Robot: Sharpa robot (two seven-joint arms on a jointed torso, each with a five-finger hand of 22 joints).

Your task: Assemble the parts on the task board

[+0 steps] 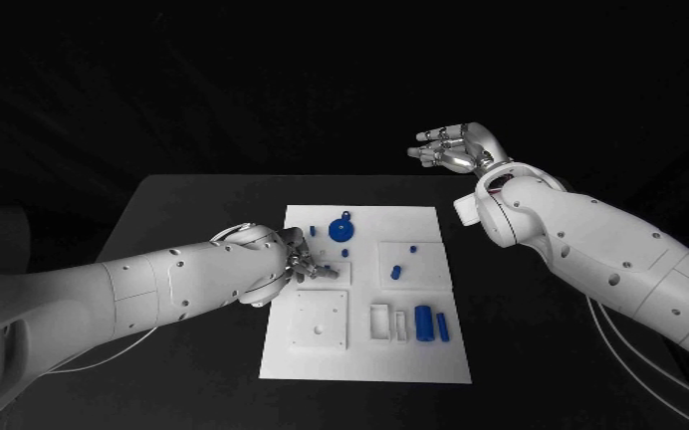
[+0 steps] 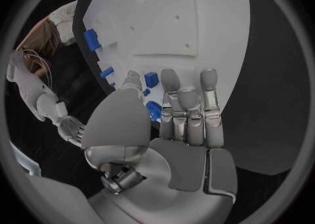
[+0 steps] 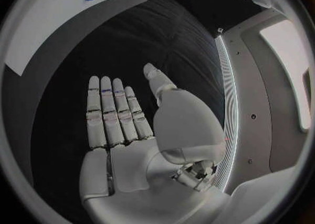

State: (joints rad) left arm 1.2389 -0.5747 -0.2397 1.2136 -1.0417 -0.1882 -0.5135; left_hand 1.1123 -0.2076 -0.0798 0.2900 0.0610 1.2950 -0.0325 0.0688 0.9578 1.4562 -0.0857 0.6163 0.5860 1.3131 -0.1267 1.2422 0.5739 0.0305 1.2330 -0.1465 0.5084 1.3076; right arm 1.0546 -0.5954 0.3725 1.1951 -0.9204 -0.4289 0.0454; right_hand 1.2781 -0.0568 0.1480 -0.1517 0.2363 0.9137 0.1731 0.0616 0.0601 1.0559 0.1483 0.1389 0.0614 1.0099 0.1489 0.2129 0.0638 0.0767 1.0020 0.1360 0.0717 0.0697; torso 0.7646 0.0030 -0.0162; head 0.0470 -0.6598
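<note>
We see the left robot hand (image 1: 299, 263) at the left edge of the flat white rectangular task board (image 1: 431, 221) on the black desk (image 1: 187, 201), fingers closed together. Small blue plastic parts (image 1: 428, 322) lie on the board; the right robot hand (image 1: 457, 148), spread and empty, hangs beyond the desk's far edge.

Flat white rectangular task board (image 1: 366, 350) on matte black table (image 1: 187, 211). Small blue plastic parts (image 1: 425, 322); round blue gear-like part (image 1: 341, 230), possibly darker at hub. Silver-grey left robot hand (image 1: 295, 261), silver right robot hand (image 1: 457, 148), white arm shells.
</note>
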